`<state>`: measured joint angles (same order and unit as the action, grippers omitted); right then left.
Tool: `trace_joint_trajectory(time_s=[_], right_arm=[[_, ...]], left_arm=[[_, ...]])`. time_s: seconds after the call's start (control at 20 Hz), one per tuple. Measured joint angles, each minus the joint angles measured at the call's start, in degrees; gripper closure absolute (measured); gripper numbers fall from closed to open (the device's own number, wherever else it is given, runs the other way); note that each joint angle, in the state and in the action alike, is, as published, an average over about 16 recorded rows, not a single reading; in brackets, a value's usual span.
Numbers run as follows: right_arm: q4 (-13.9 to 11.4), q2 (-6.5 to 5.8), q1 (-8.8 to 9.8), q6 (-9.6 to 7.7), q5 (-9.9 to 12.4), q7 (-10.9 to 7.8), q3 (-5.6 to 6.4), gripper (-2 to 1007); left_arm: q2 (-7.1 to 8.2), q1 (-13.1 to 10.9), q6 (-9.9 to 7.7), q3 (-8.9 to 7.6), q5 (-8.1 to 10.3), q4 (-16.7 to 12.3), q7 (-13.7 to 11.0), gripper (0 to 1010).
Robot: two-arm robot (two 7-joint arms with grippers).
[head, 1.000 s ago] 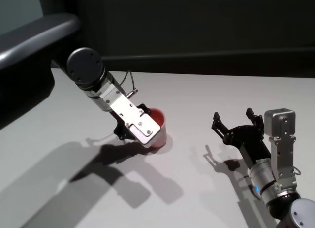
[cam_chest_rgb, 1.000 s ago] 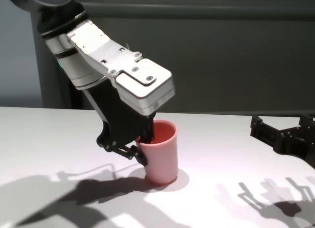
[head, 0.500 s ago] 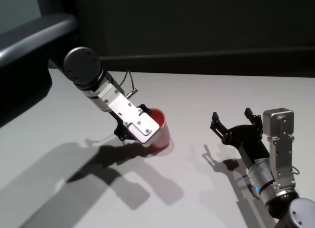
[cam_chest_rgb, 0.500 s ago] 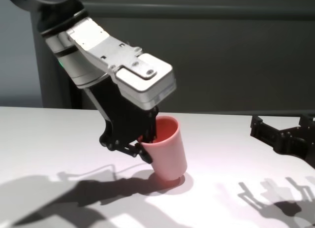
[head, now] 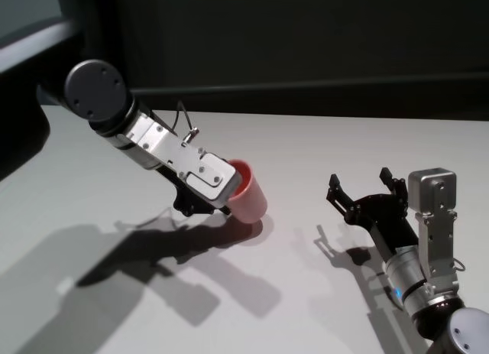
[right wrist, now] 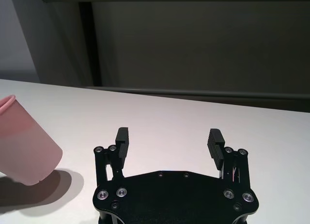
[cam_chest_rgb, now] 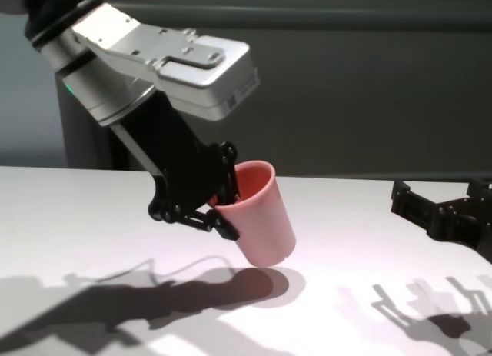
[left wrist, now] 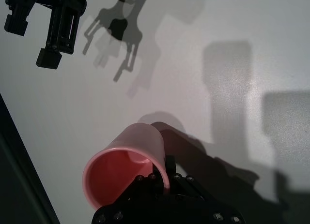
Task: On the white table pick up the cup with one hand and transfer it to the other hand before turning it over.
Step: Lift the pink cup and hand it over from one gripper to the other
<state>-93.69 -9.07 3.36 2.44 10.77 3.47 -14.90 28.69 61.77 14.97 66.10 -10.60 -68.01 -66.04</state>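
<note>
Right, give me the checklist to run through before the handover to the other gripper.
1. Left gripper shut on the pink plastic tumbler's rim: ok.
2. Tumbler clear of the matte white tabletop, shadow apart beneath it: ok.
3. Tumbler upright: not ok, tilted with base toward the right arm.
4. Right gripper open, nothing in it: ok.
5. Space between tumbler and right gripper free: ok.
6. Grip firm enough not to slip: cannot tell.

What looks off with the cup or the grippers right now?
Only the pink cup: it hangs tilted, base clear of the white table, pinched at the rim by the left gripper. Nothing spilled or damaged. The right gripper waits open.
</note>
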Motion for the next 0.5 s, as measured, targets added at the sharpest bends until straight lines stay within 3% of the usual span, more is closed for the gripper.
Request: trace_joint_trajectory(time_s=[0.5], right_arm=[[0.0,0.00,0.00,0.00,0.0,0.00,0.00,3]], left_arm=[[4.08,-4.4,-4.36,-6.42,10.10,-3.8,2.8,964]])
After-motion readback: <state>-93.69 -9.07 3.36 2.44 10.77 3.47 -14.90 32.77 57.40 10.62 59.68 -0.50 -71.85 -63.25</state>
